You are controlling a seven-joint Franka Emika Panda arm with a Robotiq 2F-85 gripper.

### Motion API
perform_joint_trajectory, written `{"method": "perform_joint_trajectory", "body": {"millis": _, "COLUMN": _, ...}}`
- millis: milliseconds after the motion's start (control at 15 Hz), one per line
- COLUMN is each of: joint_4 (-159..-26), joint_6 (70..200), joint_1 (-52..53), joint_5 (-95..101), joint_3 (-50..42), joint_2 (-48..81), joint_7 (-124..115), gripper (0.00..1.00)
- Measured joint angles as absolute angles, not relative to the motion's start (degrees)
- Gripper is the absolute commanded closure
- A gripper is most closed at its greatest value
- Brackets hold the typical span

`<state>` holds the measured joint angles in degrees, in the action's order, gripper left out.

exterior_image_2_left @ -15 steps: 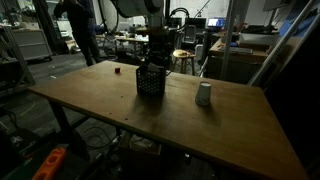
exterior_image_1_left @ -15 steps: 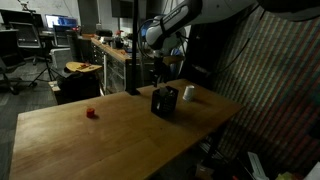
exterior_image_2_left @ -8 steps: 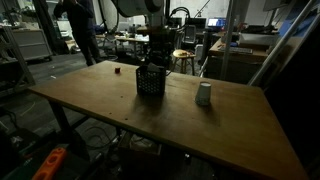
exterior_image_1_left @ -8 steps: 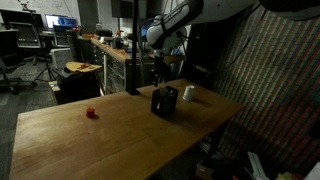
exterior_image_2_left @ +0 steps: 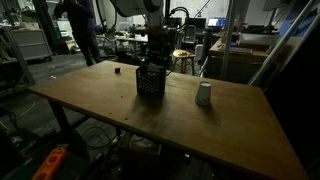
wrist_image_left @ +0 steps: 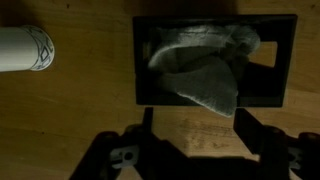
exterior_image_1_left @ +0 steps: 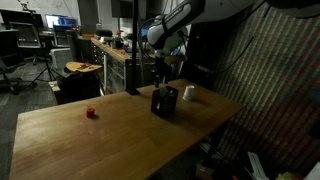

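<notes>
While the claw (wrist_image_left: 195,140) hangs directly above the black rectangular mesh box (wrist_image_left: 215,22), its two fingers (wrist_image_left: 147,128) stand wide apart with nothing between them, so nothing can be dropped yet; the risks lie in the descent. The box stands upright on the wooden desk (exterior_image_1_left: 100,140), and a crumpled pale grey wad (wrist_image_left: 205,75), cloth or film, it is too dim to tell which, fills much of its inside.

In the wrist view the fingers spread along the box's long side and sit just off its near wall. If the claw comes down slightly off line, a fingertip could land on the rim instead of passing inside. The box looks light, so such a touch would likely tip it or shove it across the desk.

A white cylindrical cup (exterior_image_2_left: 204,94) stands near the box in both exterior views, and a sliding box could knock it over and set it rolling. A small red object (exterior_image_1_left: 90,113) lies well apart and seems out of harm's way.

The wad itself is soft and uneven. A shallow pinch may catch only one fold, which could slip free, while a snag on the mesh could lift the whole box along with it. Poor light also makes depth hard to judge.
</notes>
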<state>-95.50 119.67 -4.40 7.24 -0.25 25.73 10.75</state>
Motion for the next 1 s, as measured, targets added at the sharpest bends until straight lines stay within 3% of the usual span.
{"method": "perform_joint_trajectory", "body": {"millis": 67, "joint_4": -96.0, "joint_6": 119.7, "joint_1": -4.4, "joint_5": 7.2, "joint_3": -0.2, "joint_2": 25.5, "joint_7": 10.8, "gripper": 0.2}}
{"method": "perform_joint_trajectory", "body": {"millis": 267, "joint_4": -97.3, "joint_6": 119.7, "joint_1": -4.1, "joint_5": 7.2, "joint_3": -0.1, "joint_2": 25.0, "joint_7": 10.7, "gripper": 0.49}}
{"method": "perform_joint_trajectory", "body": {"millis": 600, "joint_4": -98.2, "joint_6": 119.7, "joint_1": -3.3, "joint_5": 7.2, "joint_3": 0.1, "joint_2": 23.7, "joint_7": 10.7, "gripper": 0.89}}
{"method": "perform_joint_trajectory", "body": {"millis": 867, "joint_4": -98.5, "joint_6": 119.7, "joint_1": -3.0, "joint_5": 7.2, "joint_3": 0.1, "joint_2": 23.5, "joint_7": 10.7, "gripper": 0.98}}
{"method": "perform_joint_trajectory", "body": {"millis": 1000, "joint_4": -98.6, "joint_6": 119.7, "joint_1": -3.0, "joint_5": 7.2, "joint_3": 0.1, "joint_2": 23.5, "joint_7": 10.7, "gripper": 0.95}}
